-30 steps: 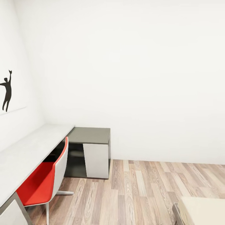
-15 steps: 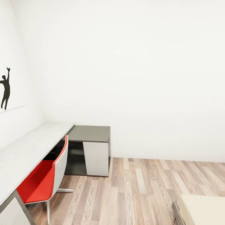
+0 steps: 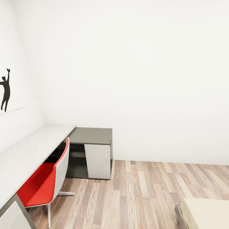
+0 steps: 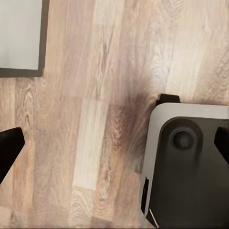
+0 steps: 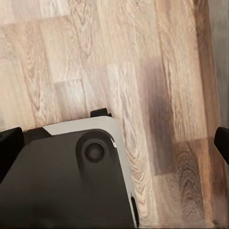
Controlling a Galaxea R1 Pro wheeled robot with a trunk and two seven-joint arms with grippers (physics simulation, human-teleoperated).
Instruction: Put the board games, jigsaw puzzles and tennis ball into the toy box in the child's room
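From the head camera, a white room corner: a long pale desk runs along the wall at nine o'clock, and a red chair with a white shell back is tucked against it at about eight o'clock. Just past the desk's far end stands a low dark cabinet with a white front panel. A black silhouette figure decorates the wall at about nine o'clock. Wood plank flooring spreads across the lower half, and the pale corner of a bed sits at five o'clock. The visible stretch of desk is bare; no toy or toy box can be placed from these pictures.

The left gripper hangs over the floor with its dark fingertips set wide apart, nothing between them. Under it lies the robot's base, grey-rimmed and dark-topped, and a pale grey panel rests on the floor nearby.

The right gripper is likewise spread wide and empty above the planks, the base beneath it.
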